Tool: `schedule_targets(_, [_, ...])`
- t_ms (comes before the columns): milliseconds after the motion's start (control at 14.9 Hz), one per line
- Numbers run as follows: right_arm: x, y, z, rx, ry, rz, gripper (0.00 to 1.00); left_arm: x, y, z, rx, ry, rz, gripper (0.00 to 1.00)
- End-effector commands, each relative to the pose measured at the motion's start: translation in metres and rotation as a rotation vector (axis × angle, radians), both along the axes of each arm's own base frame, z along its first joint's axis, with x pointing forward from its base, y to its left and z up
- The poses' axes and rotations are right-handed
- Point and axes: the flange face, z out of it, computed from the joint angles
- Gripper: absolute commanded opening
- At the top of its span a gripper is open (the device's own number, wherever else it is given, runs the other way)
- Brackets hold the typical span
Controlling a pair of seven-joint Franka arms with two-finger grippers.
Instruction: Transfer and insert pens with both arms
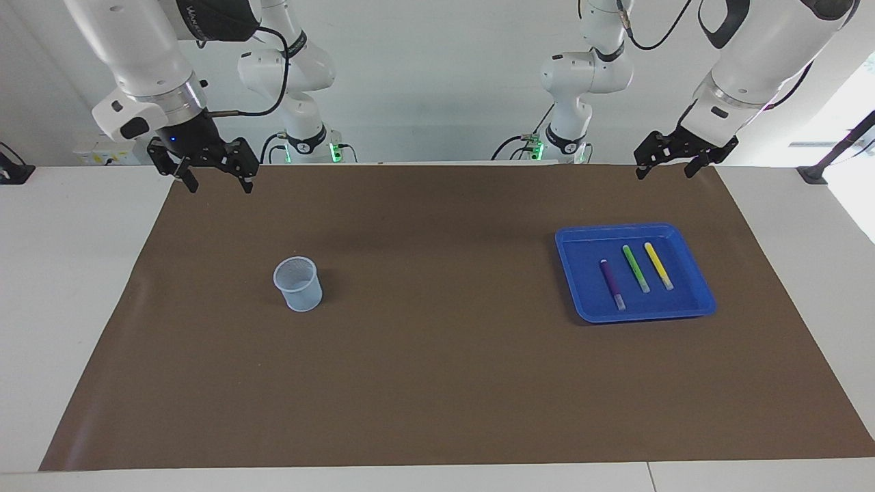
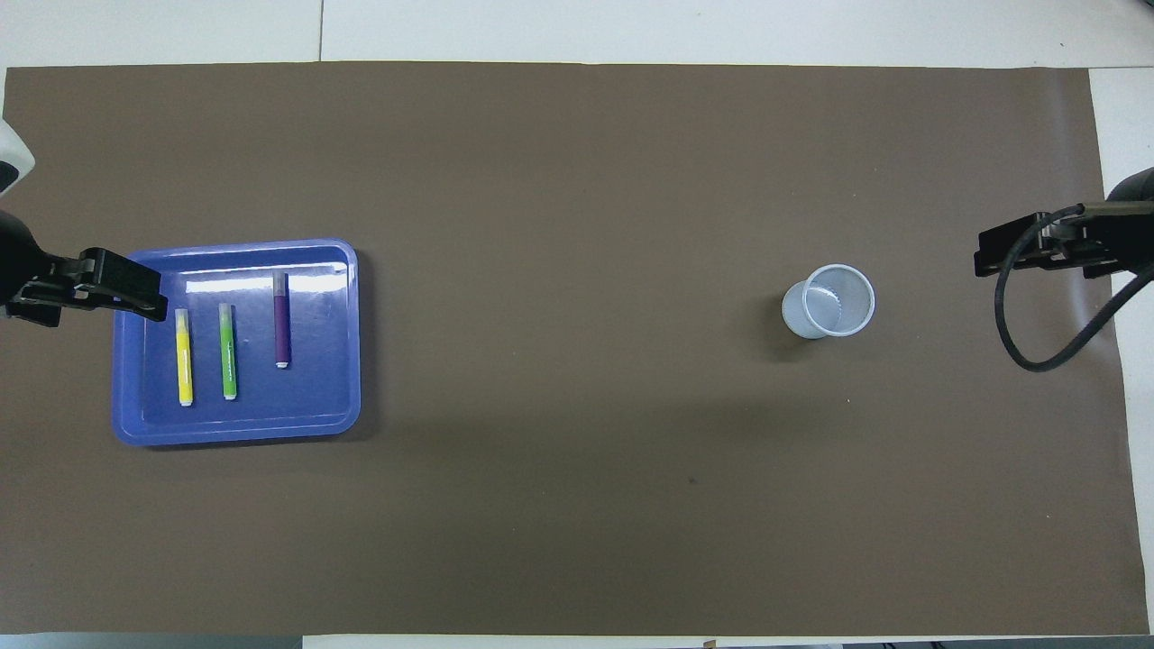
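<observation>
So, my left gripper (image 1: pixel 668 167) hangs with its fingers apart and empty over the left end of the brown mat (image 1: pixel 437 383), at the left arm's end, and the blue tray (image 1: pixel 696 309) lies right beside and below it. In the tray: yellow pen (image 1: pixel 658 266), green pen (image 1: pixel 635 268), purple pen (image 1: pixel 612 283), side by side, not touching, long axis approx. away from the robots, pale ends pointing away. I think my left arm takes first, it is much nearer. My right gripper (image 1: pixel 216 179), also spread open w/ nothing in it, waits over the mat edge at the right arm's end, the mesh cup (image 1: pixel 299 283) farther in on its side
</observation>
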Motion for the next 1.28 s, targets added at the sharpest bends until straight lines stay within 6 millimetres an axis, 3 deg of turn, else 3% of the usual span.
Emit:
schedule_targets(0, [-0.005, -0.001, 0.0, 0.011, 0.01, 0.004, 1.0, -0.013, 0.027, -0.017, -0.014, -0.04, 0.035, 1.0])
schedule_targets(202, [-0.005, -0.001, 0.0, 0.011, 0.01, 0.004, 1.0, -0.018, 0.038, -0.064, -0.015, -0.041, 0.028, 1.0])
schedule_targets(337, [-0.005, -0.001, 0.0, 0.011, 0.01, 0.004, 1.0, -0.015, 0.068, -0.091, -0.024, -0.05, -0.012, 1.0])
schedule_targets(673, [-0.005, -0.001, 0.0, 0.011, 0.01, 0.004, 1.0, 0.002, 0.105, -0.177, -0.031, -0.039, 0.007, 1.0])
schedule_targets(943, [-0.005, -0.001, 0.0, 0.011, 0.01, 0.004, 1.0, -0.003, 0.115, -0.245, -0.025, -0.102, -0.01, 1.0])
schedule_targets(1010, [-0.005, -0.001, 0.0, 0.011, 0.01, 0.004, 1.0, -0.005, 0.128, -0.261, -0.026, -0.104, -0.036, 1.0])
schedule_targets(1212, [-0.005, -0.002, 0.0, 0.011, 0.01, 0.002, 1.0, -0.003, 0.141, -0.285, -0.037, -0.086, -0.083, 1.0])
